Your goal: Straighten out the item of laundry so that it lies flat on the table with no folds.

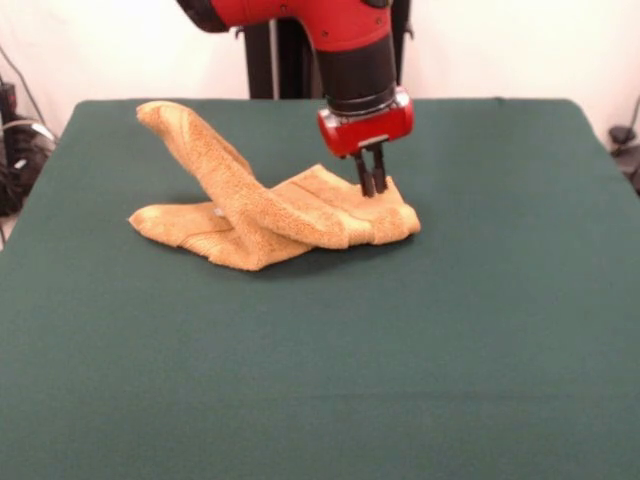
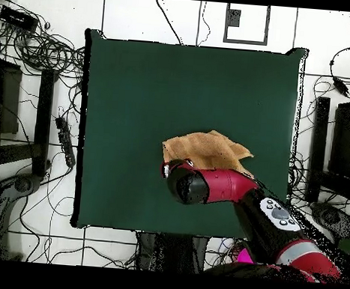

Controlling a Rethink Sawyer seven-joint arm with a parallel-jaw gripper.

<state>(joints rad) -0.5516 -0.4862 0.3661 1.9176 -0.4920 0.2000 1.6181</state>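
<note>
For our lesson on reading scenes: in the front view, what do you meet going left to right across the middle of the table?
Bare table → towel, crumpled with one end raised → gripper at the towel's right end → bare table.

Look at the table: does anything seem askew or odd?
Yes. The towel is crumpled, not flat: one end rears up off the table in a twisted strip, and folds overlap beneath it. The gripper is at the towel's other end.
</note>
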